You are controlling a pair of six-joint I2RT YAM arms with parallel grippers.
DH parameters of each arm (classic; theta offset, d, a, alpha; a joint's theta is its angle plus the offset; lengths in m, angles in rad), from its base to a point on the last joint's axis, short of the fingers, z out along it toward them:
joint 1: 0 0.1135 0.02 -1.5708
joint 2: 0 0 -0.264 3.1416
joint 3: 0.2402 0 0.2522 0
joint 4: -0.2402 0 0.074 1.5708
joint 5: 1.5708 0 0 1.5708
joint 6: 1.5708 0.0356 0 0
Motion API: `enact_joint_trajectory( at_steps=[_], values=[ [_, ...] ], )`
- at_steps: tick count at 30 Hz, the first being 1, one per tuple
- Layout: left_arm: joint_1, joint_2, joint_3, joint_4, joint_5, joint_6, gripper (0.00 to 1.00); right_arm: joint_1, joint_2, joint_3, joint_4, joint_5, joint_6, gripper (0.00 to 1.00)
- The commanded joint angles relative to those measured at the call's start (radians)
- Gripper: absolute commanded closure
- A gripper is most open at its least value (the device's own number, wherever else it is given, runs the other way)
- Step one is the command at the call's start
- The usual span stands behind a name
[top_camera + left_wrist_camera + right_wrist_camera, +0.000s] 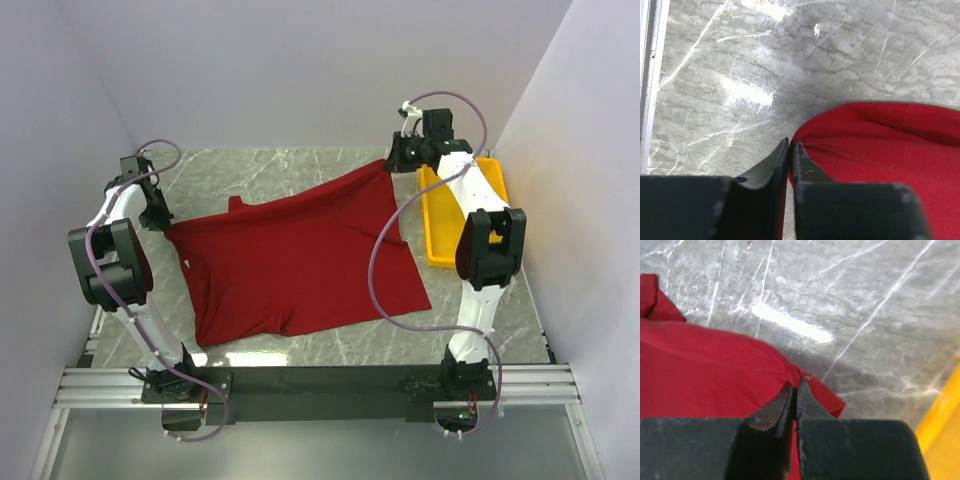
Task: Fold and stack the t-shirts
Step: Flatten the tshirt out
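From the top external camera, there were two arms, one maroon t-shirt (300,260) and one yellow tray (440,235) on the marble bench (300,165). The t-shirt lay spread open across the middle of the bench, a little skewed, with one small white neck tag (187,264) showing near its left side. The left end effector (160,218) sat at the shirt's left corner. The right end effector (393,160) sat at its far right corner, just beside the tray's far end. The tray stood along the right side of the bench, apart from the cloth. This view showed the whole garment and both arms, but it was too distant to show how the jaws stood.

The left wrist camera showed one end effector (790,142) with its two fingers drawn together. Only a thin slit was left between them, and the rounded edge of the t-shirt (880,150) was pinched at the tips. Red cloth filled the lower right of the view and bare marble (790,50) filled the rest. Neither the tray nor the other arm appeared here.

The right wrist camera also showed one end effector (795,382) clenched. Its fingers gripped a corner of the t-shirt (705,365), and a small flap of cloth stuck out to the right of the tips. The shirt spread away to the left over the bench (865,300). Only in this close view did a strip of the yellow tray (945,430) appear, at the right edge.
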Motion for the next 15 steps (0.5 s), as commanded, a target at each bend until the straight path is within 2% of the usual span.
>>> enact_joint_trajectory(
  at_steps=[1,4,7,8,11,15],
  values=[
    [0.009,-0.030,-0.006,0.044,0.020,0.017,0.85,-0.016,0.042,0.054,0.014,-0.093,0.008,1.00],
    [0.010,-0.064,-0.028,0.038,0.063,0.007,0.83,-0.017,0.055,0.059,-0.054,-0.165,-0.070,1.00],
    [0.010,-0.148,-0.092,0.053,0.090,0.002,0.85,-0.016,-0.006,-0.027,-0.117,-0.190,-0.194,1.00],
    [0.010,-0.173,-0.111,0.056,0.093,-0.007,0.87,-0.019,-0.031,-0.107,-0.121,-0.194,-0.257,1.00],
    [0.014,-0.259,-0.183,0.048,0.098,-0.041,0.98,-0.020,-0.132,-0.278,-0.130,-0.199,-0.381,1.00],
    [0.020,-0.308,-0.270,0.021,0.112,-0.096,0.99,-0.020,-0.231,-0.445,-0.134,-0.165,-0.483,1.00]
  ],
)
